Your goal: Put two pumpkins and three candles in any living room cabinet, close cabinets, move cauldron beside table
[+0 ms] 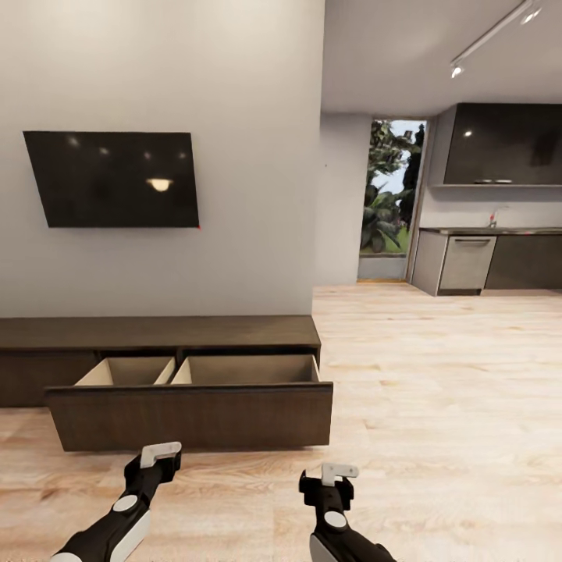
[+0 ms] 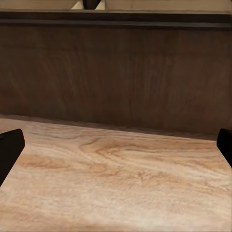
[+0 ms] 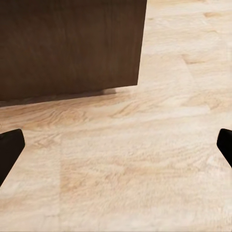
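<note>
The long, low, dark-brown wood cabinet (image 1: 156, 332) sits on the floor against the grey wall, under a flat black screen (image 1: 113, 179) that hangs on the wall. Its wide right drawer (image 1: 191, 414) is pulled out toward the robot. Inside, the drawer is pale wood with a dark gap down the middle, between two separate boxes. From the head view I can see only the upper part of the boxes, so I cannot tell what lies at the bottom. The left gripper (image 1: 160, 453) hangs low over the light wood floor (image 1: 437, 390), just in front of the drawer's dark front. In the left wrist view its two black fingertips (image 2: 9, 150) sit far apart at the edges, so it is spread wide and holds nothing. The right gripper (image 1: 338, 472) hangs near the drawer's right corner. In the right wrist view its black fingertips (image 3: 9, 152) are also far apart with only floor between them, so it is loose and holds nothing too. Far off on the right is a kitchen with dark cupboards (image 1: 503, 144).
</note>
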